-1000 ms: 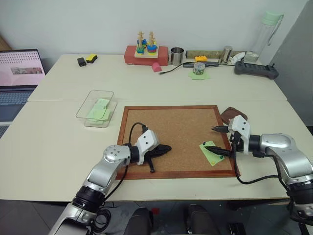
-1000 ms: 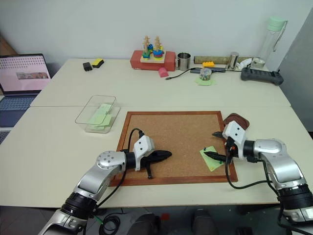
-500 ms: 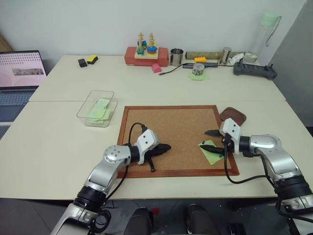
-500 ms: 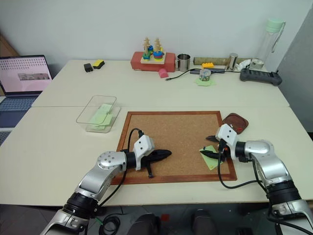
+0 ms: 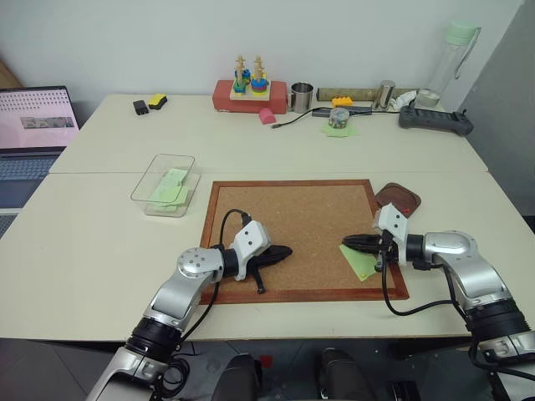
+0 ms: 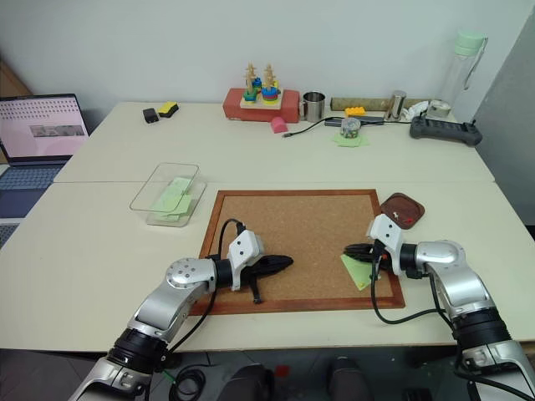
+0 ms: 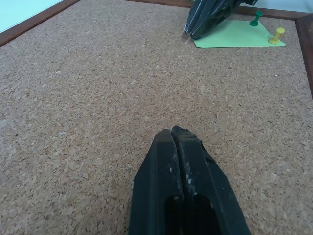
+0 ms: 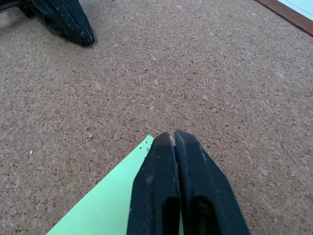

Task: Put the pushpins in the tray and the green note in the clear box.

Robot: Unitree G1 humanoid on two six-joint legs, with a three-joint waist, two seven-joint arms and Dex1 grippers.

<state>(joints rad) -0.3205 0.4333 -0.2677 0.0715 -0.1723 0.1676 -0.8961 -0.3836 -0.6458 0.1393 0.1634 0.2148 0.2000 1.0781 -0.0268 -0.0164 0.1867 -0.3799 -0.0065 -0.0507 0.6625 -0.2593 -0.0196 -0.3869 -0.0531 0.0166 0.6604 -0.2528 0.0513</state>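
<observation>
Green note [image 5: 361,261]: pale-green slip, flat on the cork board [image 5: 292,217], at the board's right edge toward its near-right corner. Long axis runs slantwise, one corner pointing inward across the cork. Two pushpins stand in its outer end: one green pushpin [image 7: 255,19], one yellow pushpin [image 7: 277,34], both upright, near the board's wooden frame.

Right gripper [image 5: 355,243]: jaws together, tips lying over the note's inner corner. Whether something is pinched between the tips I cannot tell. Both visible pins lie behind those tips, toward the frame, so a pin pick calls for drawing back along the note's length.

Left gripper [image 5: 282,251]: jaws together, nothing held, resting on bare cork left of centre near the board's front edge, well apart from the note. Right arm is plainly the nearer.

Tray [image 5: 398,198]: on the surface just off the board's right edge. Clear box [image 5: 164,185]: off the board's far-left corner, already holding green slips.
</observation>
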